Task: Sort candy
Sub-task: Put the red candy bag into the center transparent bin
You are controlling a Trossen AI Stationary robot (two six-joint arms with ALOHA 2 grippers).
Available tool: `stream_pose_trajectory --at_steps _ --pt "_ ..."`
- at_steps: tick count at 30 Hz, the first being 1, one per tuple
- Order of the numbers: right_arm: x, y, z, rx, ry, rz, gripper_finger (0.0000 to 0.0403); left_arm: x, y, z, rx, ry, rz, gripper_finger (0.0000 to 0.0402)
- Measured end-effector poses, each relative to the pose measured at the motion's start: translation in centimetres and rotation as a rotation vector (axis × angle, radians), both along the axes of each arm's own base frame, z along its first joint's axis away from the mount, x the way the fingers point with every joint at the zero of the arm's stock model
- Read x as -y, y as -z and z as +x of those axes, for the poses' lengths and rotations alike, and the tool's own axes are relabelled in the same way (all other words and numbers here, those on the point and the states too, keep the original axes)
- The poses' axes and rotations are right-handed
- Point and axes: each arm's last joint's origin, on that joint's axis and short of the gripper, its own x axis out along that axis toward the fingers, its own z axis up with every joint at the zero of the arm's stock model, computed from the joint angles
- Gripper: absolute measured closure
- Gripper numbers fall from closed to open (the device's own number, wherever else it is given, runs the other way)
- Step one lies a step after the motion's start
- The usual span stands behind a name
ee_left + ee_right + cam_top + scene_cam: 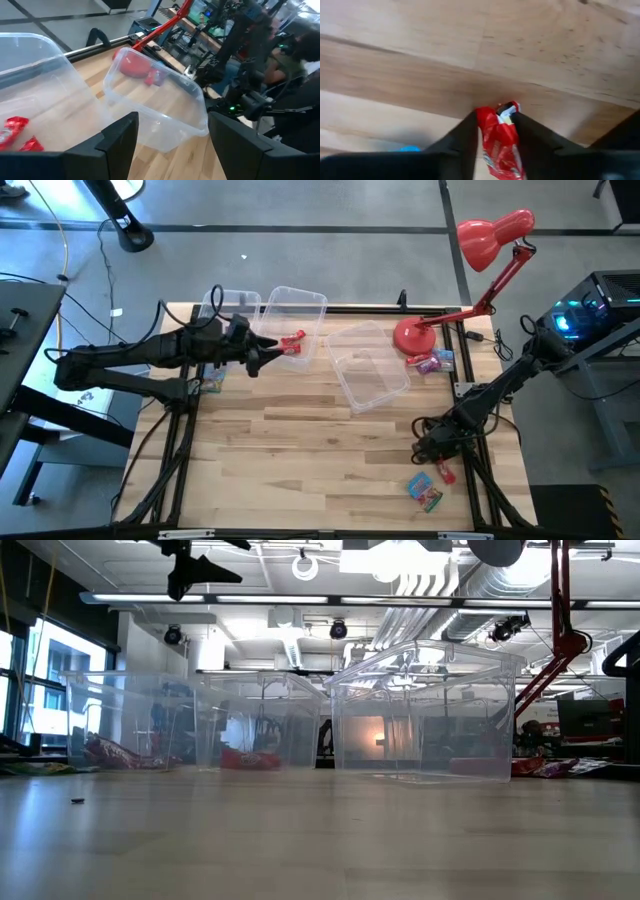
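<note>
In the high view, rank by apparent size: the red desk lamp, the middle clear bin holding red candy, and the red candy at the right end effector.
1. The red desk lamp, with its long arm, spans most.
2. The middle clear bin looks somewhat smaller, though the lamp's height may exaggerate the gap.
3. The red candy gripped by the right end effector is smallest.

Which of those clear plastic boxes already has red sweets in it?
The middle bin, under the left gripper: red candy lies inside. The tilted bin by the lamp looks empty.
</note>
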Motion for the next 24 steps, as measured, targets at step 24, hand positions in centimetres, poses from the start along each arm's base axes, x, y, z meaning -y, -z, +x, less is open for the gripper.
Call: stream_pose_trajectory --at_steps 24 --pt "3.6 -22.3 13.1 1.220 -0.341 -0.733 0.0388 1.5 -9.4 -6.5 0.843 0.187 0.217 0.0167"
